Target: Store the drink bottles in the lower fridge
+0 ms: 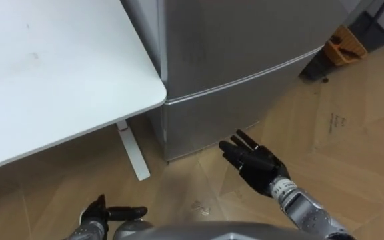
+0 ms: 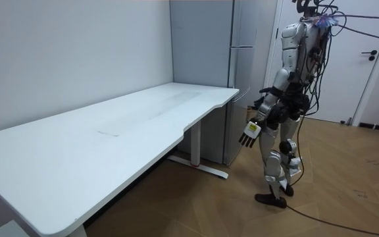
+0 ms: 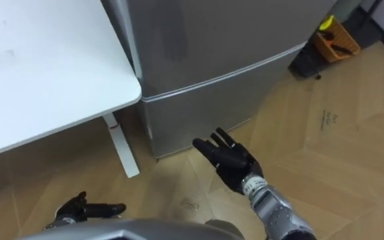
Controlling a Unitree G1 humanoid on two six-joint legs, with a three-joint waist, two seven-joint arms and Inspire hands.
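Observation:
I stand facing a grey fridge (image 1: 245, 40), and both its doors are shut. The lower fridge door (image 1: 205, 120) starts below a seam and reaches down to the floor. My right hand (image 1: 253, 160) is open, fingers straight, held out a short way in front of the lower door without touching it. My left hand (image 1: 102, 215) hangs low near my body over the floor, open and holding nothing. In the room view the left hand (image 2: 249, 131) hangs beside my hip, close to the fridge's corner.
A large white table (image 1: 59, 73) stands on my left, its corner almost against the fridge, with a white leg (image 1: 133, 150) below it. An orange crate (image 1: 344, 45) sits on the wooden floor to the right of the fridge. A white door (image 2: 367, 59) stands behind me.

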